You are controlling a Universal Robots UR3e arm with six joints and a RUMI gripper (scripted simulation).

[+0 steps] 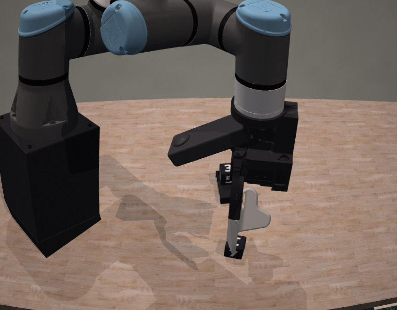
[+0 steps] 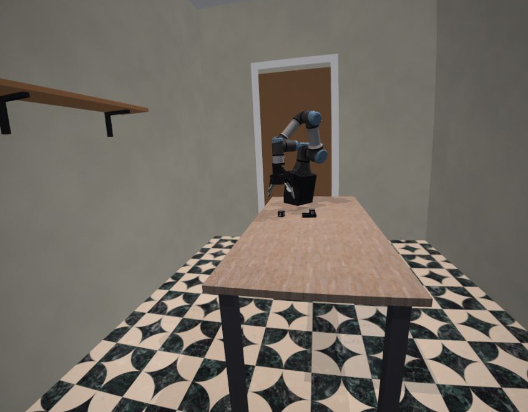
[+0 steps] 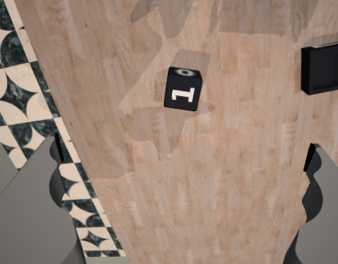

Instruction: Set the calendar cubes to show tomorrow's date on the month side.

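plain grey-green walls surround a worktop (image 1: 336,203) (image 2: 319,251) (image 3: 240,142) of pale wood on dark legs. a brown door (image 2: 294,91) stands in a white frame (image 2: 334,123); a wooden shelf (image 2: 72,97) hangs at left above a green-and-cream patterned floor (image 2: 289,346) (image 3: 17,90).

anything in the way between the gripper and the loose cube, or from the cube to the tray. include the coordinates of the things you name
Nothing visible stands between the open gripper (image 3: 184,152) and the loose cube (image 1: 241,242) (image 2: 281,213) (image 3: 182,93), nor between that cube and the tray (image 1: 226,197) (image 2: 306,215) (image 3: 307,71). The other cube (image 1: 224,177) (image 2: 312,211) occupies one end of the tray.

Black cube (image 1: 236,251) (image 2: 281,213) (image 3: 183,90) with white 1, green-and-cream patterned floor (image 2: 289,343) (image 3: 17,96).
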